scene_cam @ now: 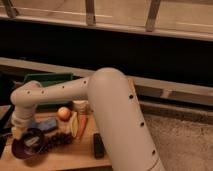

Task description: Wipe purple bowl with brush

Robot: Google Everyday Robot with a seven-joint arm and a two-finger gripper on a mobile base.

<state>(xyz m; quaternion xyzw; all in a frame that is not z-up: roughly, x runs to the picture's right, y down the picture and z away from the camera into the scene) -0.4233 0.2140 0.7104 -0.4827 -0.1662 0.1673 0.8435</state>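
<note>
The purple bowl (26, 145) sits at the front left of the wooden table (75, 155). A pale object (31, 141) lies inside the bowl; I cannot tell whether it is the brush. My white arm (60, 92) reaches left across the table and bends down. My gripper (19, 131) is at the arm's end, right above the bowl's back left rim, and partly hidden by the wrist.
Behind the bowl lie a blue object (47, 125), an orange fruit (63, 113), a carrot (82, 126), a yellowish piece (74, 125) and dark grapes (57, 140). A black block (98, 146) lies at the front. A green tray (47, 79) stands at the back.
</note>
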